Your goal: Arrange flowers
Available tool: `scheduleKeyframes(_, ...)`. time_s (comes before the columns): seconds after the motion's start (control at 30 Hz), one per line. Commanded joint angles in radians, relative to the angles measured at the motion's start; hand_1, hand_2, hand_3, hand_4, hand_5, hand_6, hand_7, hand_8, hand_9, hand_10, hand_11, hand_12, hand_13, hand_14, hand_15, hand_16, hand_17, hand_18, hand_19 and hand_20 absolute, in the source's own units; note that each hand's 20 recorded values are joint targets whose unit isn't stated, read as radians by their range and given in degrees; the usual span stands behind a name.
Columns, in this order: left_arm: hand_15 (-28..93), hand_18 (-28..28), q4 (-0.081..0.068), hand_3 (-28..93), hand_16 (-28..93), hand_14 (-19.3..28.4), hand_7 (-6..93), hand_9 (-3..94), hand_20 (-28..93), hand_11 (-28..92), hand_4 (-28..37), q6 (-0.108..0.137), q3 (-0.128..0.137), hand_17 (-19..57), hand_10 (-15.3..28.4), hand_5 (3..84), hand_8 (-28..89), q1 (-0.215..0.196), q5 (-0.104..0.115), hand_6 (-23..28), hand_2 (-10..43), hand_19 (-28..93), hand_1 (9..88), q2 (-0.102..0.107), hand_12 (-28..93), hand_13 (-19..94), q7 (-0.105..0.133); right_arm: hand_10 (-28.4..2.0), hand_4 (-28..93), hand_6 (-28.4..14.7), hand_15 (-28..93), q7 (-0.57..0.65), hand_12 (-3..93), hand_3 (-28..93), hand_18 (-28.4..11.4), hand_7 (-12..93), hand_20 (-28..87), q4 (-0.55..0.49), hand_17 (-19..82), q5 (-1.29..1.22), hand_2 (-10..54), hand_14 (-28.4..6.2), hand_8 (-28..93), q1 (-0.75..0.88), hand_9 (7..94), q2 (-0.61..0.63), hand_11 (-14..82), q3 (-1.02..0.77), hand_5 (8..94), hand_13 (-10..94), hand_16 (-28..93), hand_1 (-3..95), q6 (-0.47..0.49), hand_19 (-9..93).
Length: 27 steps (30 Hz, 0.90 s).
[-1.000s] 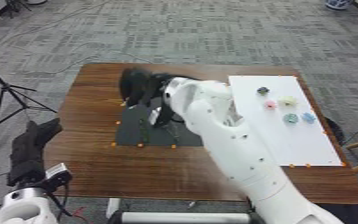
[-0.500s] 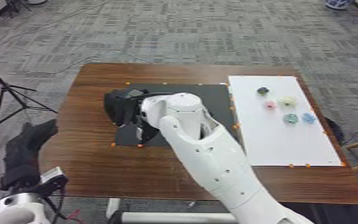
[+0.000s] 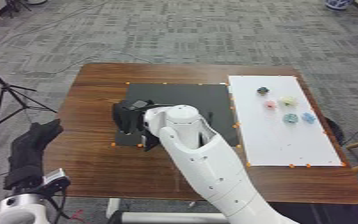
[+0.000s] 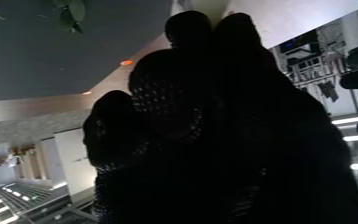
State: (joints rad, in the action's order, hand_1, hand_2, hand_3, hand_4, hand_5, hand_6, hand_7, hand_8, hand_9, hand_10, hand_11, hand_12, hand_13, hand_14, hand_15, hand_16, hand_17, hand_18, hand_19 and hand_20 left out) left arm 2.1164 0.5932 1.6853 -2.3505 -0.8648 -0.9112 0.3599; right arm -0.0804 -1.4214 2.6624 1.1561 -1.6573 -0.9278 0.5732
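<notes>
Right hand (image 3: 127, 119): placed over the left part of the dark mat (image 3: 177, 92), probably to set or adjust something there. Mostly closed; impossible to tell from the views whether gripping anything. Left hand (image 3: 35, 142): open and relaxed, placed beside the left edge of the brown table (image 3: 76, 167), presumably to leave working room for the right arm (image 3: 213, 172).

On the white sheet (image 3: 269, 142), to the right of the mat: dark flower (image 3: 262, 90) at the far side; cream flower (image 3: 287, 100) and pink flower (image 3: 270, 105) close together; nearer, teal flower (image 3: 290, 118) just beside blue flower (image 3: 309, 118). Set apart from the mat, likely as a supply of blooms ready for picking. In the wrist view, green leaves (image 4: 73, 12) on the mat, perhaps as the base of the arrangement.

Orange markers (image 3: 143, 145) along the edges of mat and sheet, probably for fixing or marking out both areas. Task judged at an early stage, with all five blooms on the sheet. Next, probably: clear the mat without dragging any leaves, then lift a bloom gently, given the risk of crushing petals.
</notes>
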Motion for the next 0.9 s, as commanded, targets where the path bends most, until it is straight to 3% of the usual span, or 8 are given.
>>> scheduleKeyframes(0.03, 15, 9.4, 0.007, 66, -3, 15.0, 14.4, 50.3, 13, 19, -28.3, -0.072, 0.044, 4.9, 14.9, 52.8, -9, -0.071, 0.001, 2.5, 12.7, 10, 18.4, -0.021, 8, 37, 0.035, -8.8, -15, -0.9, 51, 0.020, 40.8, 59, -11.0, 37, 44, -0.002, 59, -0.026, -9.5, -3.9, 18, -0.015, 84.4, 0.006, 6.7, 0.004, 63.8, 85, 38, 60.5, -0.017, 92)
scheduleKeyframes(0.2, 14, 9.7, -0.002, 67, -2, 15.1, 14.6, 50.1, 13, 19, -28.3, -0.060, 0.008, 4.7, 14.8, 52.4, -9, -0.019, -0.023, 2.3, 9.3, 10, 19.0, -0.014, 9, 37, 0.001, -9.2, -14, -1.3, 52, 0.032, 37.8, 59, -11.3, 33, 43, -0.007, 59, -0.037, -9.5, -4.2, 18, -0.025, 80.4, 0.014, 5.6, 0.009, 61.8, 85, 37, 59.4, -0.028, 92)
scheduleKeyframes(0.27, 14, 9.8, -0.002, 67, -2, 15.1, 14.6, 50.0, 13, 19, -28.3, -0.058, 0.005, 4.6, 14.7, 52.4, -9, -0.017, -0.024, 2.3, 8.3, 10, 19.5, -0.013, 9, 37, 0.002, -9.2, -14, -1.7, 52, 0.039, 36.7, 59, -11.2, 31, 43, -0.009, 59, -0.041, -9.5, -4.1, 17, -0.028, 79.1, 0.016, 5.3, 0.012, 61.0, 84, 37, 58.8, -0.023, 93)
scheduleKeyframes(0.3, 15, 9.8, 0.002, 68, -2, 15.1, 14.6, 49.9, 13, 19, -28.3, -0.081, 0.031, 4.6, 14.7, 52.4, -10, -0.048, -0.019, 2.3, 7.7, 10, 19.8, -0.020, 9, 37, 0.015, -9.5, -14, -1.8, 52, 0.039, 35.9, 59, -11.3, 30, 43, -0.009, 59, -0.042, -9.5, -4.1, 17, -0.031, 78.5, 0.016, 5.1, 0.010, 61.0, 84, 37, 58.5, -0.018, 93)
scheduleKeyframes(0.37, 14, 9.9, 0.000, 68, -2, 15.2, 14.7, 49.8, 13, 19, -28.3, -0.077, 0.022, 4.6, 14.6, 52.3, -10, -0.034, -0.028, 2.1, 6.7, 10, 20.4, -0.018, 9, 37, 0.003, -10.1, -14, -2.0, 52, 0.043, 34.3, 59, -11.4, 27, 43, -0.009, 58, -0.037, -9.5, -4.1, 17, -0.035, 77.2, 0.017, 6.4, 0.012, 60.8, 84, 37, 58.2, -0.002, 93)
scheduleKeyframes(0.57, 14, 10.0, -0.014, 68, -2, 15.1, 15.4, 49.7, 13, 19, -28.3, -0.042, -0.038, 4.6, 14.5, 52.7, -10, 0.053, -0.062, 0.8, 4.6, 10, 21.7, -0.010, 9, 37, -0.053, -12.9, -14, -0.5, 52, 0.055, 26.2, 63, -12.0, 23, 43, -0.012, 58, -0.030, -9.5, -4.1, 13, -0.052, 73.1, 0.021, 11.3, 0.005, 59.2, 84, 36, 53.8, 0.071, 93)
scheduleKeyframes(0.7, 15, 10.1, -0.014, 68, -2, 15.1, 15.9, 49.5, 13, 19, -28.3, -0.038, -0.044, 4.6, 14.4, 52.8, -10, 0.059, -0.069, 0.0, 3.5, 10, 22.6, -0.010, 9, 37, -0.061, -14.9, -15, 2.0, 52, 0.061, 19.3, 67, -12.3, 22, 43, -0.021, 58, -0.027, -9.5, -4.4, -7, -0.066, 69.5, 0.029, 12.8, 0.005, 56.4, 84, 36, 49.3, 0.110, 93)
scheduleKeyframes(0.9, 14, 10.3, -0.015, 68, -2, 15.2, 16.3, 49.5, 13, 19, -28.3, -0.049, -0.043, 4.5, 14.3, 53.2, -10, 0.063, -0.083, -0.6, 2.6, 10, 23.6, -0.014, 9, 37, -0.071, -15.9, -15, 2.5, 51, 0.111, 18.2, 67, -12.8, 20, 43, -0.071, 57, -0.079, -9.5, -4.7, -8, -0.112, 67.0, 0.090, 10.5, 0.023, 54.9, 84, 35, 47.3, 0.097, 93)
